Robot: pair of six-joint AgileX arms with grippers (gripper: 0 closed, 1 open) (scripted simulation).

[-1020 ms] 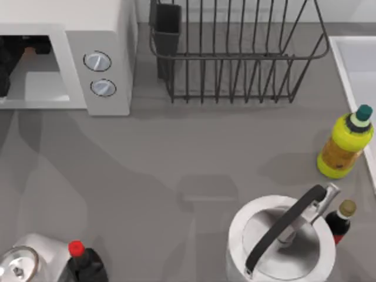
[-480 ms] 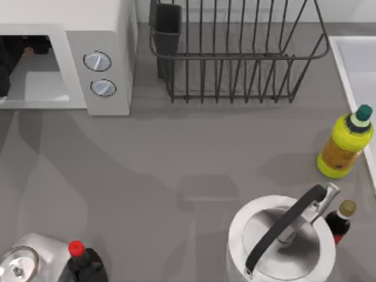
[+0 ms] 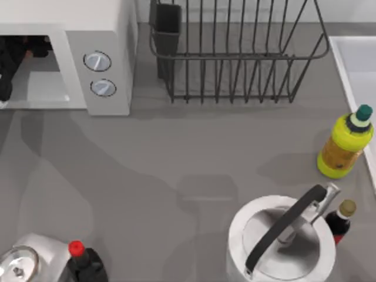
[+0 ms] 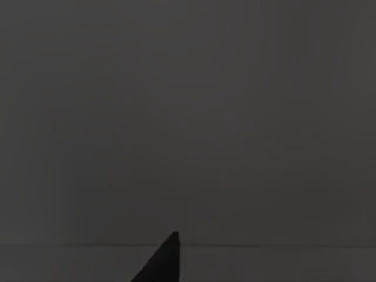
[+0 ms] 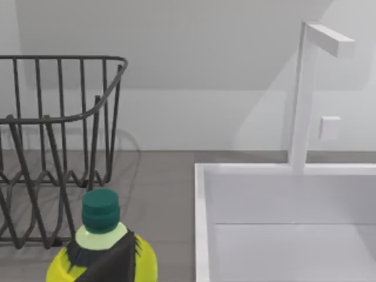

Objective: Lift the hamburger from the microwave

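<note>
The left gripper (image 3: pixel 32 46) is deep in the cavity of the microwave (image 3: pixel 100 23), which stands at about 10 o'clock on the desk (image 3: pixel 176 153). In the top view it is a dark shape against the cavity's back edge. Whether it is spread or already pinching cannot be told, and the left wrist view is dark. Just beside it, toward 7 o'clock, a small orange-brown sliver looks like the hamburger (image 3: pixel 27 54), still inside the microwave and mostly hidden. Whether the two touch cannot be told.

The hamburger should be light and soft, a bun that dents rather than cracks. It likely wants a gentle pinch across its sides at mid-height, firm enough not to slip but not enough to squash it. It then needs to come out low and level under the cavity roof.

At 12 o'clock, a wire dish rack (image 3: pixel 235 56) carries a dark cutlery cup (image 3: pixel 167 26) on its 9 o'clock end. A sink (image 3: pixel 358 59) lies at 2 o'clock, with a yellow bottle (image 3: pixel 343 144) capped in green below it. At 5 o'clock sits a lidded kettle (image 3: pixel 282 241). The right arm is idle near the yellow bottle.
</note>
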